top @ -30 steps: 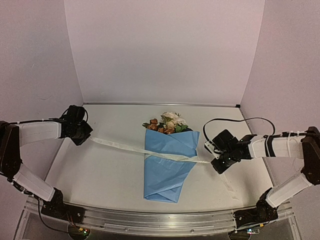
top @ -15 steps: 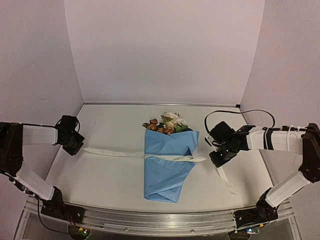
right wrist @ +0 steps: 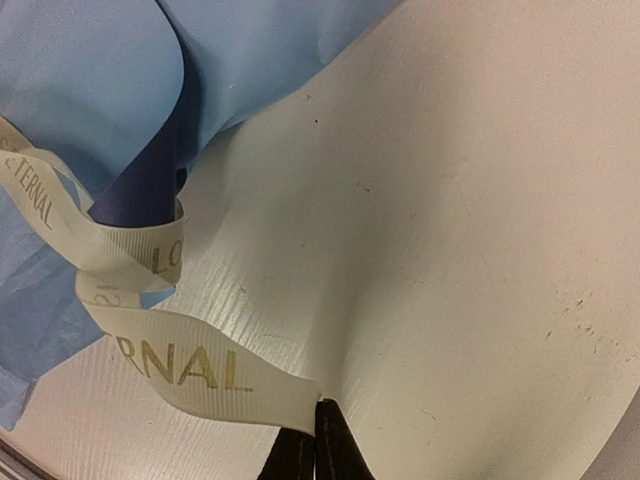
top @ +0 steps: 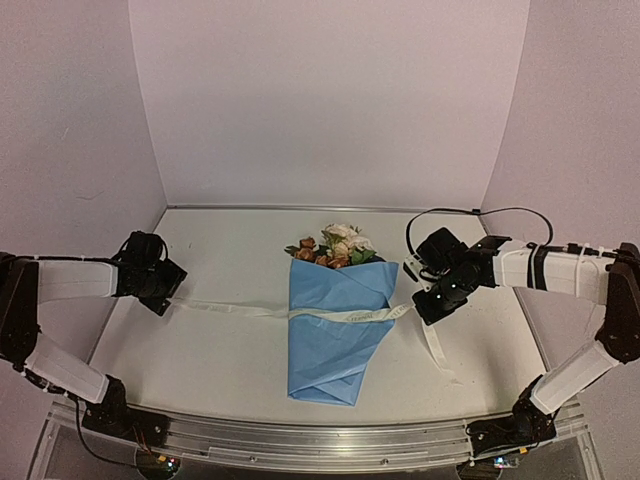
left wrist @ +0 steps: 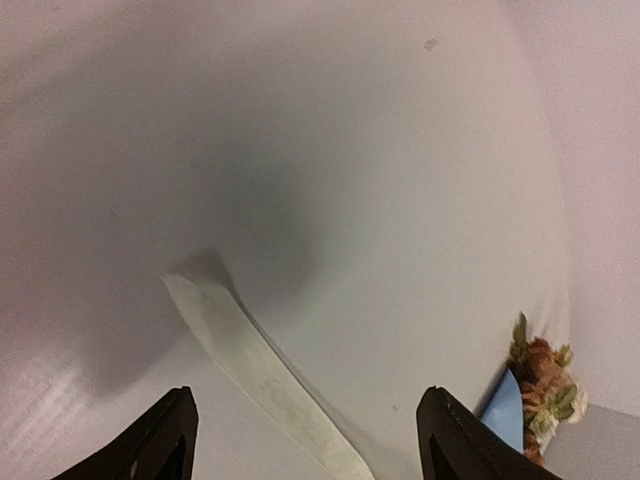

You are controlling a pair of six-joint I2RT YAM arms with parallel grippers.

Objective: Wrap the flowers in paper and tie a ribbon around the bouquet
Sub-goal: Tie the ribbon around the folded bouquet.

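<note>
**Bouquet** (top: 338, 330): mid-worktop, flowers (top: 335, 243) at the far end, paper (top: 330, 360) folded into a cone.
**Ribbon** (top: 235, 308): lies across the cone's middle, unknotted.
**Left gripper** (top: 165, 292): jaws spread, the ribbon's left end free on the worktop (top: 220, 250).
**Right gripper** (top: 425, 305): jaws pressed together, pinching the ribbon just right of the cone.
**Step:** tying.
**Next, probably:** regrasp the left end and cross it over.

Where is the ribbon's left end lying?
In the top view, the left end of the ribbon lies on the table at the left, just under the open left claw.
</note>
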